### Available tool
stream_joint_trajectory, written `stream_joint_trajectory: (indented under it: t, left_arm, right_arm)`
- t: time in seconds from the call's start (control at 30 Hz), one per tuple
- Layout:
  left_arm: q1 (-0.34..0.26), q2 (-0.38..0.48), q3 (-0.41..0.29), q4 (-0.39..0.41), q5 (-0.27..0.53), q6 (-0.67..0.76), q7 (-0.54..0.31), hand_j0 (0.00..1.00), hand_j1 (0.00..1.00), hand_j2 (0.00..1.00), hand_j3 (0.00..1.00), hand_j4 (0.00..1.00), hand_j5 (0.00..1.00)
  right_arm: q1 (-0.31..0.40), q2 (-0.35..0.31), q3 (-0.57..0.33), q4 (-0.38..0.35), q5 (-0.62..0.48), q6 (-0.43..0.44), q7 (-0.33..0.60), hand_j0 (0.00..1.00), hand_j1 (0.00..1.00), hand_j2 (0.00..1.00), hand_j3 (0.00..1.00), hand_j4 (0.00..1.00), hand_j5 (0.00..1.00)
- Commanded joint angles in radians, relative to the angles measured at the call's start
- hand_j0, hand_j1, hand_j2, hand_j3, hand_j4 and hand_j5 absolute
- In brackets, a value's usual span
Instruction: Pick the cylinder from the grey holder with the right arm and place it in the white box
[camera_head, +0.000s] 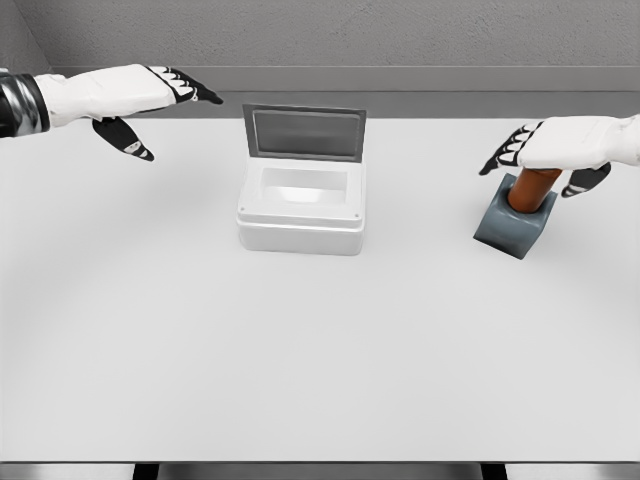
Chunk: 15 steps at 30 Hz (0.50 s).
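Head view first: a white table (300, 350) is seen from above, with a white box (301, 212) set near the middle toward the back, its lid (305, 132) propped open and upright behind it, so the hollow inside is visible. Over on the right, the grey holder (513, 226) is parked on the table, well apart from the box, and the orange-brown cylinder (531, 188) is seated in it, leaning a bit to the right. The right hand (560, 148) is brought in from the right edge and is held right over the top of the cylinder, whose upper end is hidden by it; the fingers look stretched out and relaxed rather than wrapped around anything, with the dark fingertips (503, 156) pointed to the left and the thumb hung down on the cylinder's right side. Whether the palm is actually touching the cylinder can't be told. The left hand (135, 100) is held over the back left corner of the table, fingers spread, nothing gripped.
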Motion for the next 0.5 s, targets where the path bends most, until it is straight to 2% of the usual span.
stream_joint_trajectory:
  t: [0.0, 0.03, 0.33, 0.47]
  left_arm:
    - [0.000, -0.001, 0.001, 0.002, 0.005, 0.002, 0.000, 1.00, 1.00, 1.00, 1.00, 1.00, 1.00]
    - [-0.002, -0.002, 0.001, 0.004, 0.003, 0.002, -0.001, 1.00, 1.00, 1.00, 1.00, 1.00, 1.00]
    - [0.000, -0.004, 0.001, 0.004, -0.003, 0.002, -0.001, 1.00, 1.00, 1.00, 1.00, 1.00, 1.00]
    - [-0.002, -0.005, 0.001, 0.004, -0.003, 0.002, 0.000, 1.00, 1.00, 1.00, 1.00, 1.00, 1.00]
  right_arm:
    - [0.000, 0.000, 0.000, 0.002, 0.009, 0.002, 0.000, 0.77, 0.77, 0.77, 0.77, 0.77, 0.77]
    - [-0.002, 0.000, 0.000, 0.002, 0.012, 0.002, 0.000, 0.73, 0.73, 0.73, 0.73, 0.73, 0.73]
    - [-0.003, -0.002, 0.012, -0.003, 0.015, 0.002, 0.000, 0.71, 0.71, 0.71, 0.71, 0.71, 0.71]
    - [-0.003, -0.003, 0.012, -0.003, 0.015, 0.002, 0.000, 0.63, 0.63, 0.63, 0.63, 0.63, 0.63]
